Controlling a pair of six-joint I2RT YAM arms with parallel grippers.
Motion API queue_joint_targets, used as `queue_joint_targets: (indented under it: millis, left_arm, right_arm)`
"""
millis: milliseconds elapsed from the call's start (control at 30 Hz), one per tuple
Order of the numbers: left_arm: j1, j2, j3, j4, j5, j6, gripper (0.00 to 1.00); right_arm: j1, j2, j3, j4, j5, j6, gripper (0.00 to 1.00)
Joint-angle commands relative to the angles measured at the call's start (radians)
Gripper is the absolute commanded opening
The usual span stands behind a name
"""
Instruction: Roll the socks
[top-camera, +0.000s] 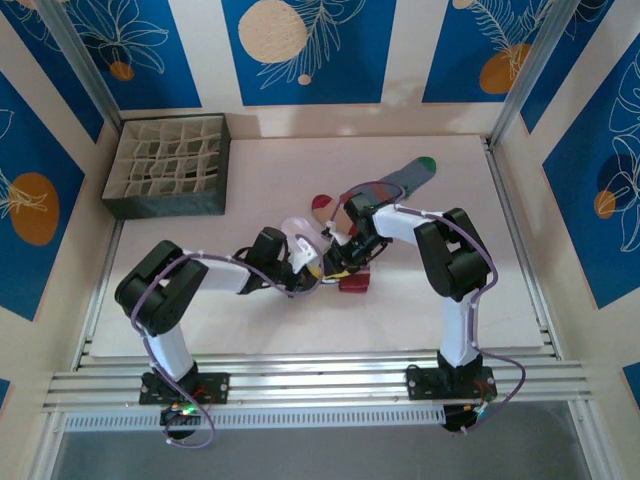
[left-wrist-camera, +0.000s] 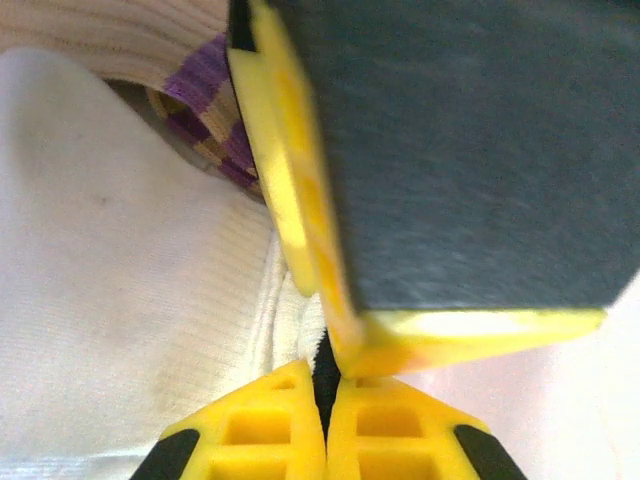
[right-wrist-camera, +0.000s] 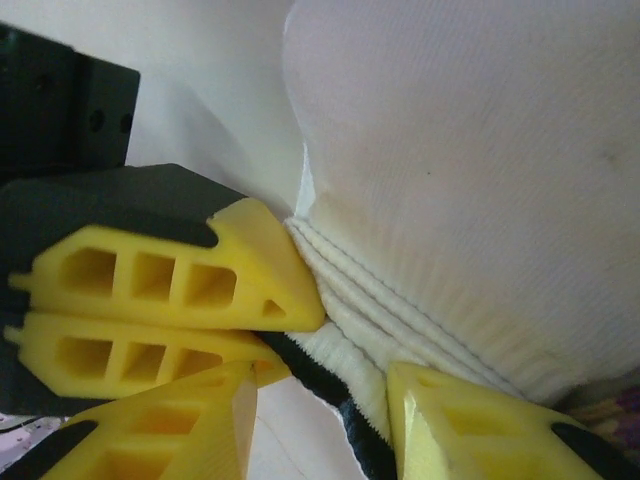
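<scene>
Yellow, hollow-celled wedge fingers (right-wrist-camera: 470, 425) beside soft, finely ribbed white sock (right-wrist-camera: 480, 150)

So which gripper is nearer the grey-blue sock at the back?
Right. The right gripper sits just in front of the near end of the grey-blue sock, open around the cuff of the white sock. The left gripper is further left, shut on that same cuff.

Top view bright & even w/ soft shadows; wrist views close-up, blurry, white sock (right-wrist-camera: 480, 150) washed out.

Divided box (top-camera: 165, 167) sits far left on the table (top-camera: 490, 300); socks (top-camera: 300, 233) lie mid-table.
</scene>
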Motion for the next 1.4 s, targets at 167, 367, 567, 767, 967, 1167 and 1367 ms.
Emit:
queue_joint_targets:
  millis: [167,367,567,767,967,1167,1367]
  left_arm:
    - [0.089,0.106,0.023,-0.086,0.15,-0.253,0.0]
    - [0.117,0.16,0.049,-0.107,0.173,-0.338,0.0]
    - [0.131,0.179,0.059,-0.118,0.19,-0.358,0.0]
    - [0.143,0.177,0.063,-0.138,0.203,-0.346,0.0]
    - [0.153,0.177,0.068,-0.159,0.214,-0.335,0.0]
    - [0.171,0.188,0.068,-0.167,0.237,-0.349,0.0]
    - [0.176,0.192,0.071,-0.166,0.25,-0.359,0.0]
  right_arm:
    - [0.028,-0.037,-0.056,0.104,-0.001,0.007,0.42]
    - [0.035,-0.022,-0.045,0.09,0.039,-0.011,0.4]
    - [0.022,-0.052,-0.073,0.121,0.026,-0.015,0.43]
    - [-0.021,-0.095,-0.112,0.179,-0.092,-0.001,0.47]
    - [-0.019,-0.075,-0.112,0.178,-0.083,-0.027,0.48]
    - [-0.017,-0.085,-0.151,0.209,-0.044,-0.041,0.46]
    - [-0.004,-0.068,-0.151,0.223,0.038,-0.023,0.31]
